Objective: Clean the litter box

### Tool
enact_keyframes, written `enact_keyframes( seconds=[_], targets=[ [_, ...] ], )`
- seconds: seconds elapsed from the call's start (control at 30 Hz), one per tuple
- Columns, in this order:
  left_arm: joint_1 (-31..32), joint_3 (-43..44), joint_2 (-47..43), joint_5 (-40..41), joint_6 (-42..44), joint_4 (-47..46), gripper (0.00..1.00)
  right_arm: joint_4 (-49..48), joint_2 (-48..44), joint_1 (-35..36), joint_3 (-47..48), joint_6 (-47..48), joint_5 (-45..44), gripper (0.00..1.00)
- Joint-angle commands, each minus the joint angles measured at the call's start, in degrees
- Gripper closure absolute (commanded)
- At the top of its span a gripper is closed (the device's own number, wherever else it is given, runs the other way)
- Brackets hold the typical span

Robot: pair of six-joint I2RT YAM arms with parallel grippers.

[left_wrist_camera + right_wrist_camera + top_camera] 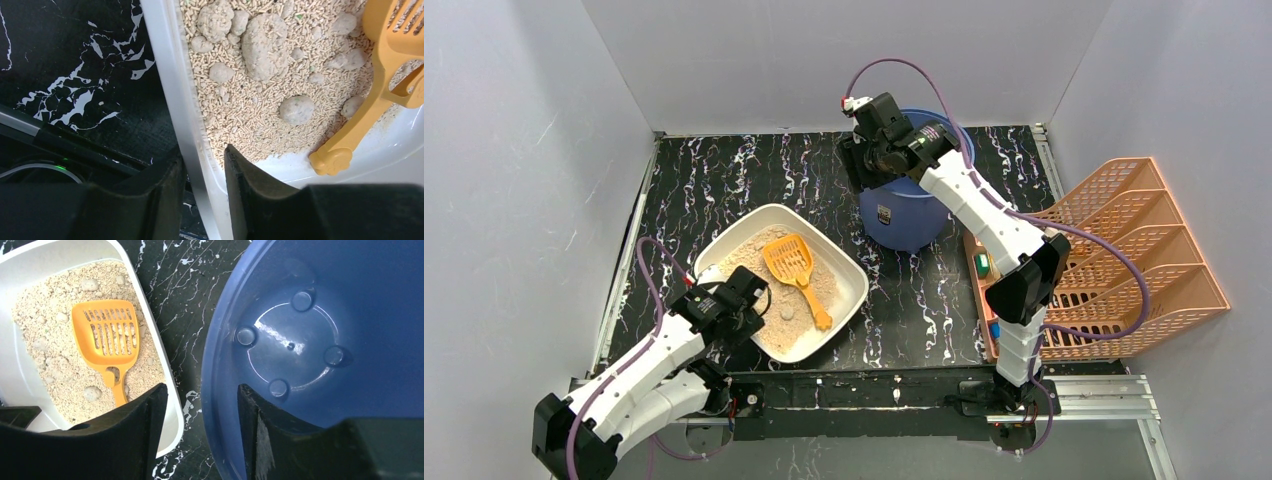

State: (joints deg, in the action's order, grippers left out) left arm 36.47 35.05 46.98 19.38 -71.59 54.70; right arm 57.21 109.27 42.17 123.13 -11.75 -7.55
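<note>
The litter box (856,290) is a shallow white tray of tan litter with several grey clumps (264,45) at the front left of the table. An orange slotted scoop (792,262) lies in it, handle toward the near edge. My left gripper (754,303) is shut on the tray's near-left rim (170,75), one finger outside and one inside. The scoop's handle end (332,160) rests just to its right. My right gripper (860,165) is open astride the left rim of the empty blue bucket (904,225), one finger inside (260,430) and one outside with a gap.
An orange-pink lattice rack (1124,260) stands at the right table edge, with small coloured items (981,262) beside it. The bucket stands right of the tray on the black marbled table (724,180). White walls enclose the back and sides.
</note>
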Motion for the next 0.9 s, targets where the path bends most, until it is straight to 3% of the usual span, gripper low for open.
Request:
enact_keyframes(
  seconds=[0.0, 0.27, 0.37, 0.47, 0.87],
  targets=[
    [-0.2, -0.8, 0.7, 0.9, -0.3, -3.9, 0.72, 0.7, 0.1, 0.4, 2.7, 0.4, -3.7, 0.41],
    [-0.2, 0.7, 3.5, 2.2, 1.8, -6.1, 0.94, 0.7, -0.3, 0.5, 3.5, 0.2, -7.9, 0.63],
    [-0.2, 2.2, 5.3, 3.6, 3.5, -6.8, 1.00, 0.5, -0.3, 0.6, 3.7, 0.4, -9.6, 0.78],
    [-0.2, 3.8, 7.1, 4.5, 5.2, -7.6, 1.00, 0.2, -0.2, 0.5, 4.0, 0.8, -10.9, 0.98],
    [-1.1, 9.2, 14.5, 3.6, 16.8, -13.7, 1.00, -3.9, -0.1, -0.5, 1.6, 4.0, -18.8, 0.99]
  ],
)
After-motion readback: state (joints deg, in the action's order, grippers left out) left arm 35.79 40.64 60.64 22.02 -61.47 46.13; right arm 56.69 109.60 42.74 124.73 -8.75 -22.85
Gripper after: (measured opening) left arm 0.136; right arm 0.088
